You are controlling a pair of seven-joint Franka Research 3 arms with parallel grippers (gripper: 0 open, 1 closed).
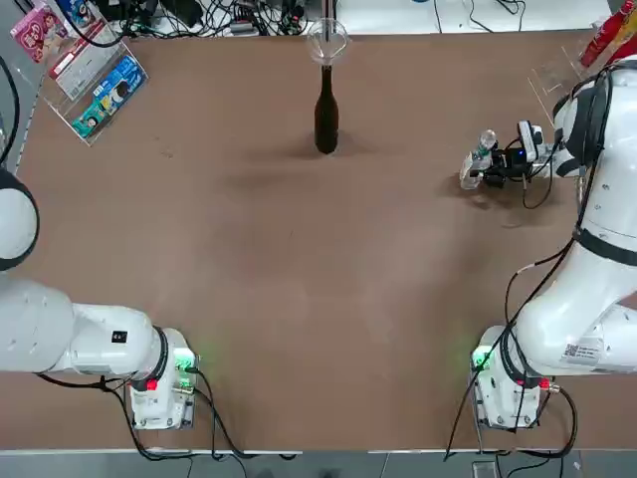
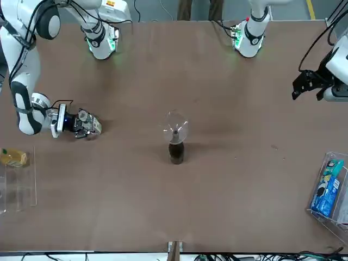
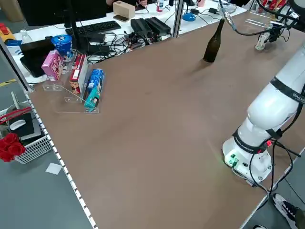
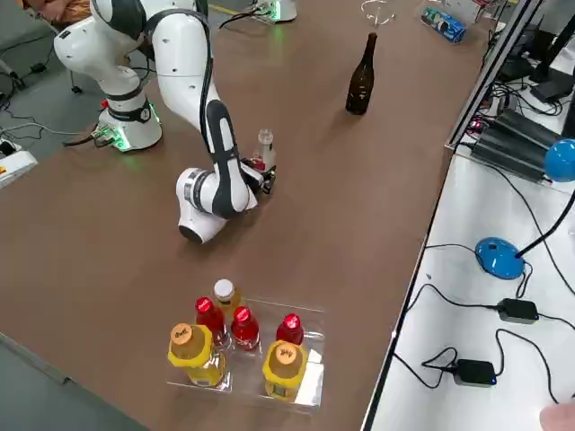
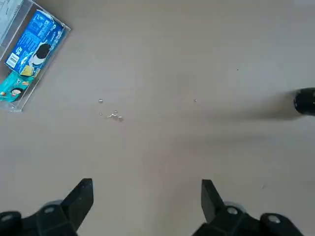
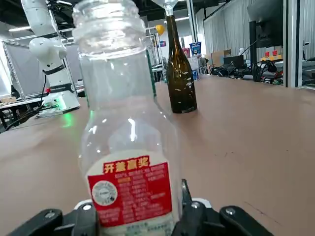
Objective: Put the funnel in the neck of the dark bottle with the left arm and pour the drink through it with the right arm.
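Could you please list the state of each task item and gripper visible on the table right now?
funnel: seated in the dark bottle's neck.
dark bottle: upright, mid-table, ungripped.
drink: upright, uncapped, between the right gripper's fingers.
right gripper: low at the table, around the drink.
left gripper: open, empty, raised above the table.

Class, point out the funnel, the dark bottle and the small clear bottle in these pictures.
funnel [image 2: 175, 126]: front view, on its clear bowl.
dark bottle [image 1: 325, 119]: top view, on its body.
small clear bottle [image 6: 129, 162]: right wrist view, near its label's top.
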